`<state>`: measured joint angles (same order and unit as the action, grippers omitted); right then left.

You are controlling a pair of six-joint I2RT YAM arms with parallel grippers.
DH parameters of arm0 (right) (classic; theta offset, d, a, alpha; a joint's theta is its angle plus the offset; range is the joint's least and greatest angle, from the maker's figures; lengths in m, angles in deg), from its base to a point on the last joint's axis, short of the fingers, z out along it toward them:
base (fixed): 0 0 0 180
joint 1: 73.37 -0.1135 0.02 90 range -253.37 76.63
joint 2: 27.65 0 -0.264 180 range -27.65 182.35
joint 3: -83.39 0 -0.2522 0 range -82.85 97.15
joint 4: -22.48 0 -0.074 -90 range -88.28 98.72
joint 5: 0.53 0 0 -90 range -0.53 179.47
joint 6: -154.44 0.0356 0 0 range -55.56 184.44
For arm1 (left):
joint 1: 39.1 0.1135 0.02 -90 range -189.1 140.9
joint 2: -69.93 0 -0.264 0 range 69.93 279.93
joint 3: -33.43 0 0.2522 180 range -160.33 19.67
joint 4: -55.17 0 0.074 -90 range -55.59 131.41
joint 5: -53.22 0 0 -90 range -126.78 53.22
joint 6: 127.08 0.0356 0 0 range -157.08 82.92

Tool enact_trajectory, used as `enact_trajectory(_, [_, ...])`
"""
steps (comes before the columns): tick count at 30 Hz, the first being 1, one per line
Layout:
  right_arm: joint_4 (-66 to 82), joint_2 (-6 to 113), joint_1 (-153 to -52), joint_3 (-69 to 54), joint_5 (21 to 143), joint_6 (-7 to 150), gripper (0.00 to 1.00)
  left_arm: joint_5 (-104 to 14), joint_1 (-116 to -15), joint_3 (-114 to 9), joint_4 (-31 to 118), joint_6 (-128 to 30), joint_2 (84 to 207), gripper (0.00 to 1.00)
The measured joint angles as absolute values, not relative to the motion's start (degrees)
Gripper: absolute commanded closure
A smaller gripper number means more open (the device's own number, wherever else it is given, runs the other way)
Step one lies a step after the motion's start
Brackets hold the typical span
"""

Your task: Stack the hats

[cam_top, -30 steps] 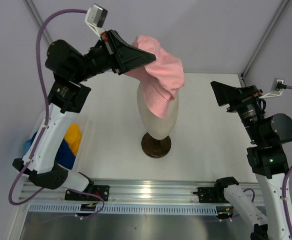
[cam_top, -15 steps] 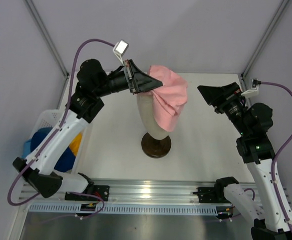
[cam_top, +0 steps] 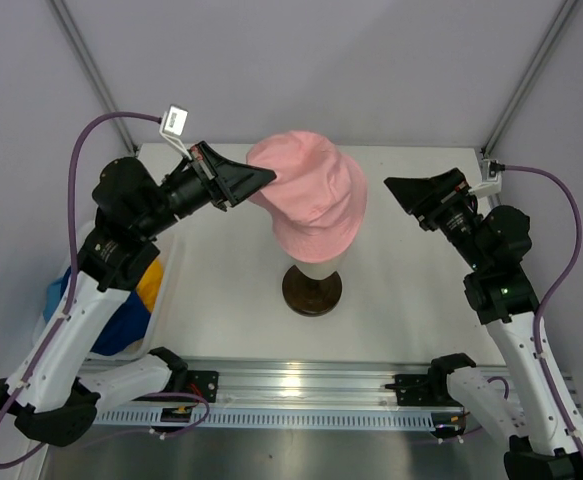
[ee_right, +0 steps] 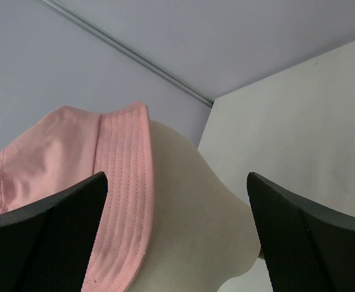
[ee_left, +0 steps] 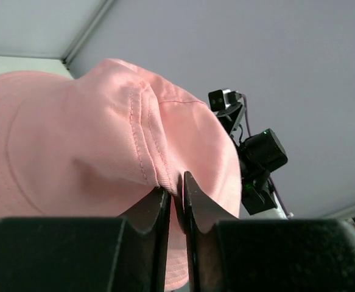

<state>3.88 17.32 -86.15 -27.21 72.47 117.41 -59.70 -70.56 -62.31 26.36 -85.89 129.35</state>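
- One soft pink fabric bucket hat sits over the crown of the cream mannequin head. No other hat is stacked on it yet.
- Left gripper is clamped on a fold of the pink hat's edge at the head's left side. Its jaws are almost together, with only cloth between them.
- Right gripper hangs near the head's right side, spread wide and holding nothing.
- Risk: if the left gripper draws away before it lets go, the pinched fold would likely drag the hat askew or clean off the head.
- Risk: a hard tug could rock the head on its dark round base. I cannot tell whether that base is fixed down.
- A yellow-orange fabric hat and a blue fabric hat lie in a white plastic basket, well to the left of the head. I cannot make out a fourth hat.
- Risk: a loosely seated first hat would probably shift when the others are pressed on top.
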Motion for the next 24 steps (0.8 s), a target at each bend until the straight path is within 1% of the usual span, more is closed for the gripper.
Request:
enact_trajectory(5, [6.98,19.70,-89.80,-27.69,72.04,117.96,0.00,-56.22,-70.56,-62.15,22.80,-84.12,129.90,0.77])
enact_trajectory(7, [8.62,20.73,-91.96,-27.69,71.99,117.96,0.02,-55.04,-70.56,-62.00,21.92,-83.51,130.55,0.75])
enact_trajectory(8, [9.32,21.26,-93.10,-27.69,72.01,117.94,0.04,-54.72,-70.56,-61.89,21.62,-83.38,130.86,0.74])
enact_trajectory(10, [10.45,22.13,-94.58,-27.67,72.04,117.79,0.10,-54.50,-70.56,-61.69,21.38,-83.05,131.56,0.68])
enact_trajectory(11, [10.80,22.54,-95.06,-27.67,72.06,117.74,0.11,-54.52,-70.56,-61.65,21.36,-82.94,131.91,0.68])
enact_trajectory(12, [11.02,22.85,-95.28,-27.65,72.10,117.74,0.16,-54.56,-70.56,-61.65,21.31,-82.88,132.24,0.68])
enact_trajectory(14, [11.50,23.22,-95.39,-27.65,72.28,117.76,0.22,-54.78,-70.56,-61.65,21.31,-82.61,132.87,0.68])
enact_trajectory(17, [12.14,23.35,-95.44,-27.61,72.67,117.94,0.39,-54.98,-70.56,-61.63,21.29,-82.27,133.31,0.66])
enact_trajectory(18, [12.16,23.35,-95.44,-27.56,72.76,117.92,0.51,-54.96,-70.56,-61.63,21.29,-82.00,133.31,0.64])
enact_trajectory(20, [12.33,23.35,-95.50,-27.56,73.09,118.05,0.62,-54.91,-70.56,-61.56,21.36,-81.63,133.24,0.59])
enact_trajectory(21, [12.44,23.35,-95.55,-27.56,73.39,118.31,0.74,-54.89,-70.56,-61.41,21.44,-81.52,133.15,0.56])
enact_trajectory(23, [12.51,23.35,-95.55,-27.56,73.76,118.55,0.85,-54.74,-70.56,-60.86,21.58,-81.43,132.87,0.53])
enact_trajectory(24, [12.53,23.35,-95.57,-27.56,74.00,118.83,0.98,-54.65,-70.56,-60.58,21.51,-81.41,132.74,0.52])
